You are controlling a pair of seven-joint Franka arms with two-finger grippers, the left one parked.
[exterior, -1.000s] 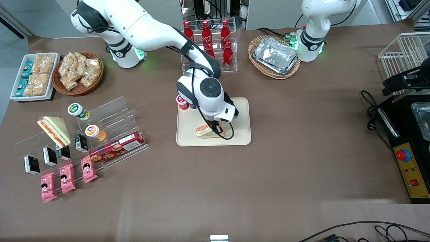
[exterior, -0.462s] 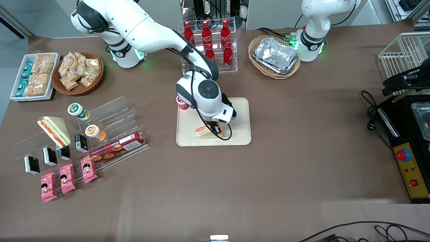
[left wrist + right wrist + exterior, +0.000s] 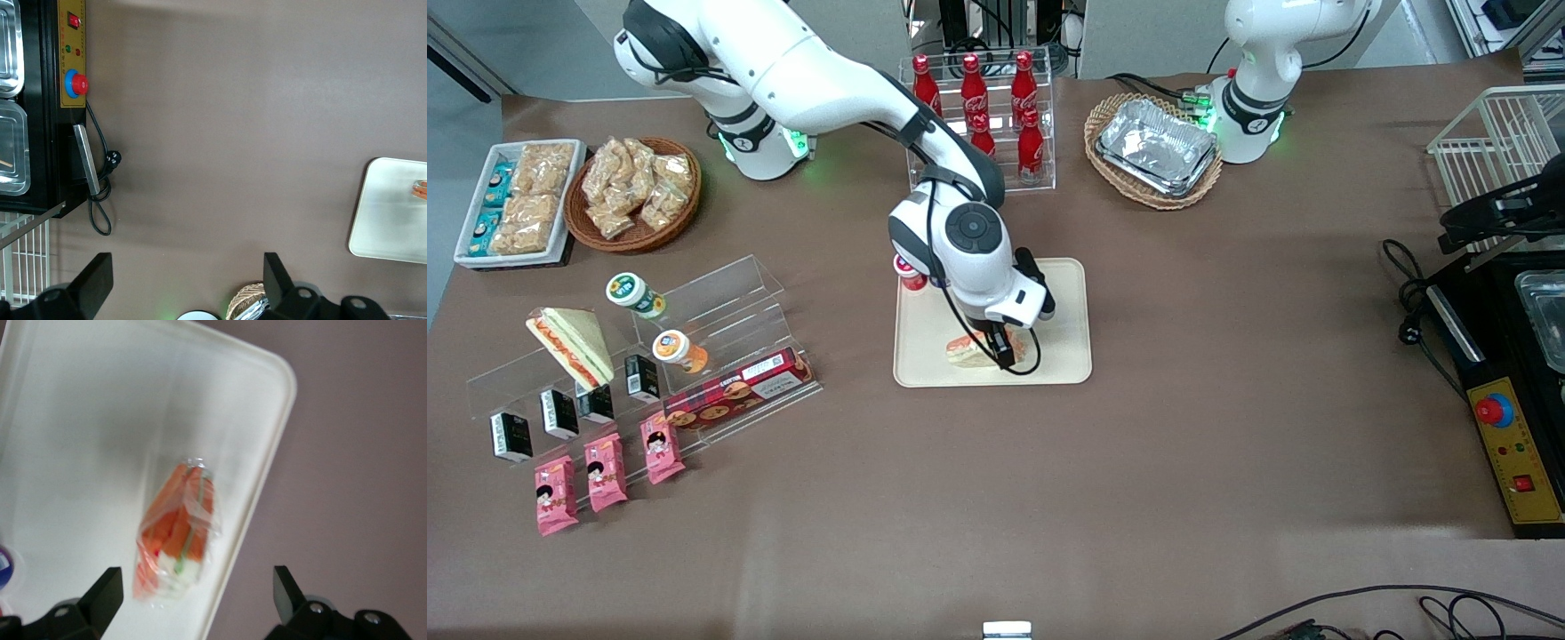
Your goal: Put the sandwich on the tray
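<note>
The sandwich (image 3: pixel 966 352) (image 3: pixel 179 533), a clear-wrapped wedge with orange and green filling, lies on the cream tray (image 3: pixel 1064 357) (image 3: pixel 80 420), close to the tray's rim nearest the front camera. My right gripper (image 3: pixel 1001 345) (image 3: pixel 197 603) hovers just above it, open. Its black fingers (image 3: pixel 103 590) stand wide apart and touch nothing. The wrist hides part of the sandwich in the front view. A corner of the tray (image 3: pixel 390 220) also shows in the left wrist view.
A small red-capped cup (image 3: pixel 910 272) stands at the tray's corner farthest from the front camera. A rack of cola bottles (image 3: pixel 980 102) stands farther back. A second wedge sandwich (image 3: pixel 569 343) sits on an acrylic stand toward the working arm's end. Foil trays (image 3: pixel 1156 145) rest in a basket.
The wrist has drifted slightly away from the front camera and up. The sandwich stays lying on the tray in the same spot.
</note>
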